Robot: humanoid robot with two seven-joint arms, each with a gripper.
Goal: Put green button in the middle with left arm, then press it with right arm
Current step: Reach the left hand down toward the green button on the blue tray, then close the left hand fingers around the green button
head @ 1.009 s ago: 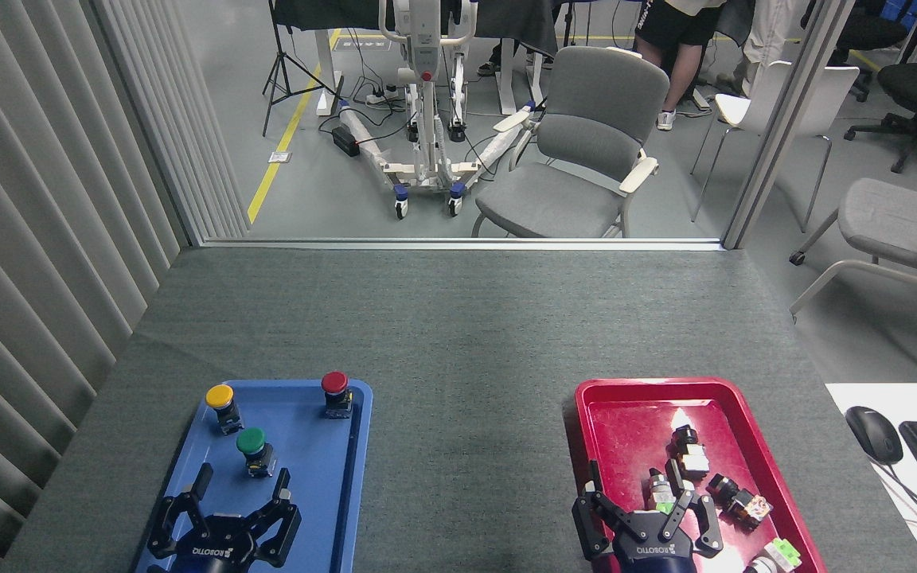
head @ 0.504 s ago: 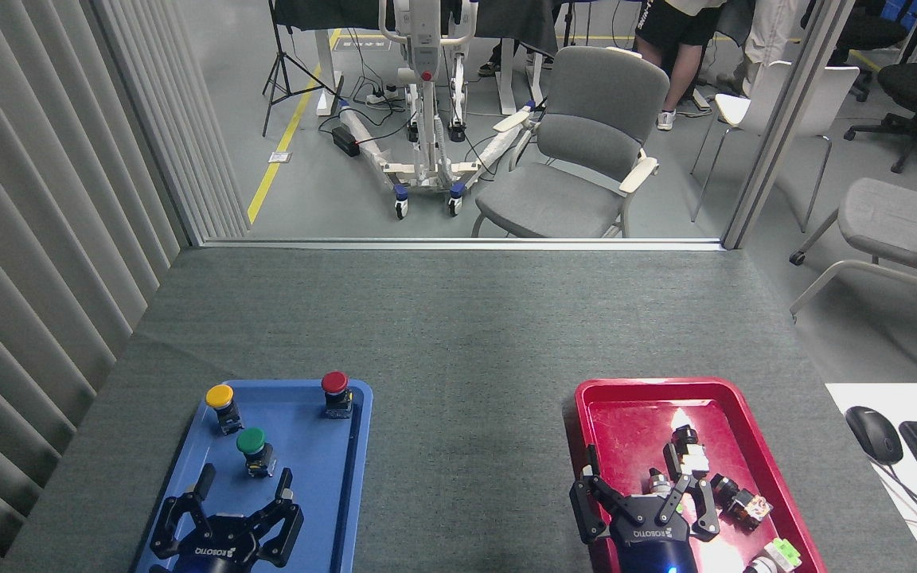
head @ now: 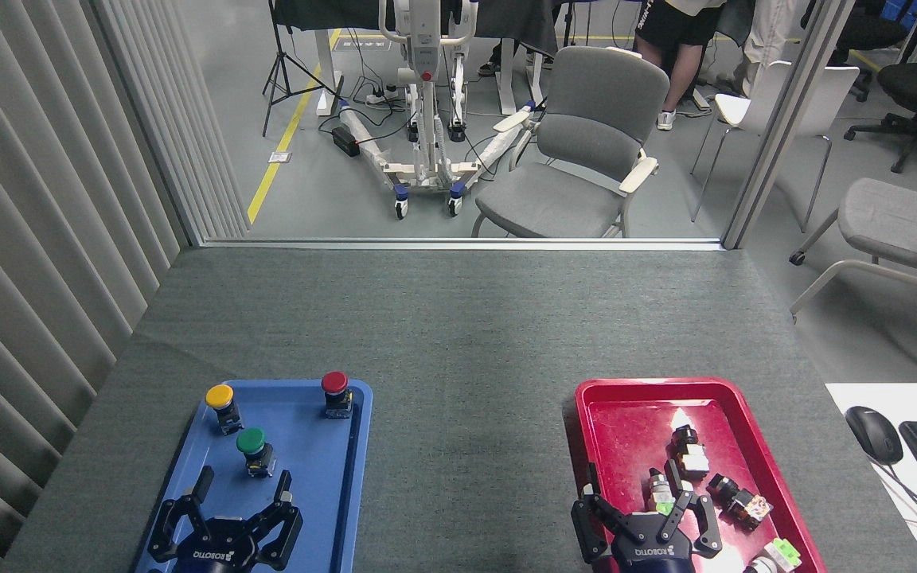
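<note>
Retreating: right gripper (head: 644,509), fingers spread and empty, has dropped back over the red tray (head: 586,398). Left gripper (head: 228,509) likewise splayed, just short of green button (head: 251,442), unmoved in blue tray (head: 351,477). Pickup not begun.

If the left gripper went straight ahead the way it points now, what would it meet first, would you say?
Probably the green button, standing just beyond the open left gripper on the blue tray; relative height is unclear.

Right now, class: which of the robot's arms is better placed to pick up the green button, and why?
Left. The left gripper hangs open over the blue tray just short of the green button; the right gripper hangs over the red tray.
</note>
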